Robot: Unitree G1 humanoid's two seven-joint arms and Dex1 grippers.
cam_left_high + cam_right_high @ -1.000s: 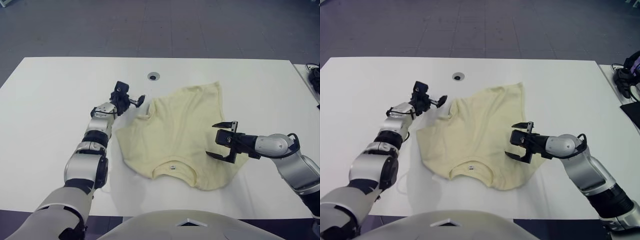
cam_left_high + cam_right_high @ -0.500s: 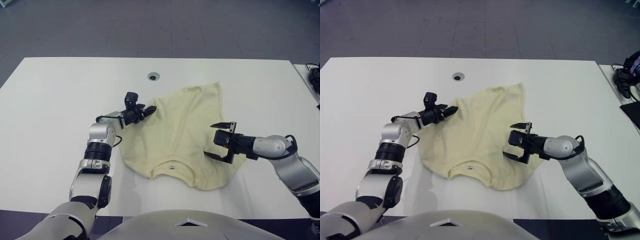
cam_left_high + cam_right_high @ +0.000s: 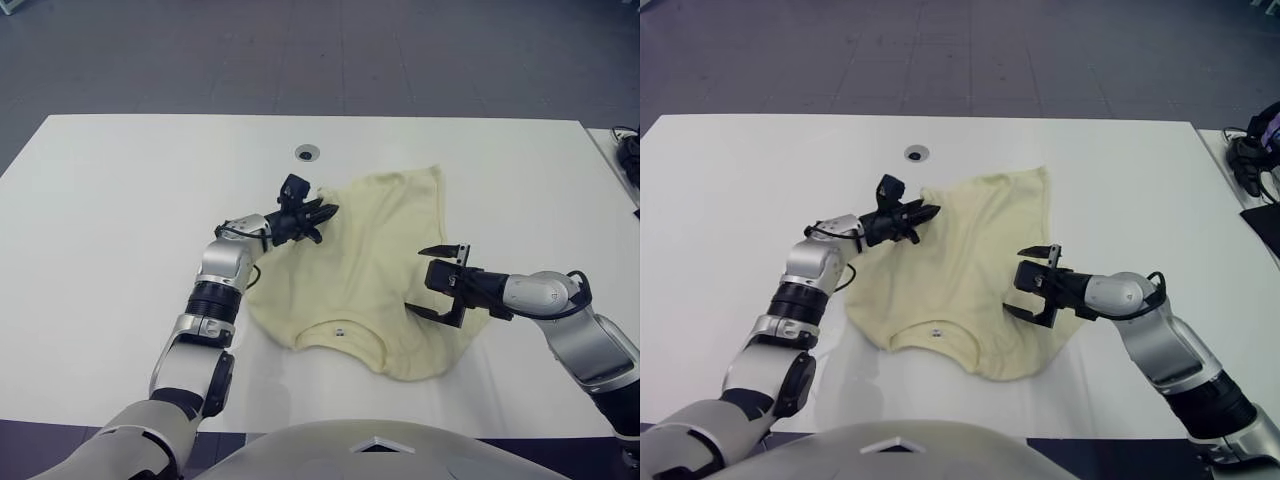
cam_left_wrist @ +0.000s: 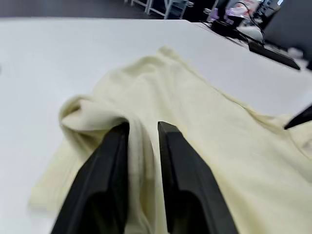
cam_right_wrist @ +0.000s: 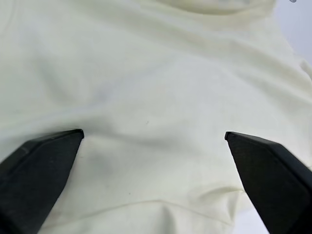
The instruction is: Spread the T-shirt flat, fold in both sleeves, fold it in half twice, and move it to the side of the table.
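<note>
The white desk carries a pale yellow T-shirt, which lies about mid-desk and a little toward the right, with its collar on the side nearest the robot and its hem toward the far edge. On the left, the left gripper reaches in over the shirt's far left corner. Its jaws stand narrow and pinch a raised fold of the cloth. In the left wrist view that fold runs up between the two dark fingers, and a bunched hump of fabric sits just beside them. Beyond this gripper, near the desk's far edge, a small round metal grommet is set into the surface, close to the shirt but apart from it. The shirt is rumpled: its left side is gathered toward the pinch, while the middle and right lie flatter with soft creases. Further right, the right gripper hangs over the shirt's near right part, its jaws spread wide with nothing between them. The right wrist view shows cloth under the gap. Past the desk's right edge lies a tangle of black cables.
</note>
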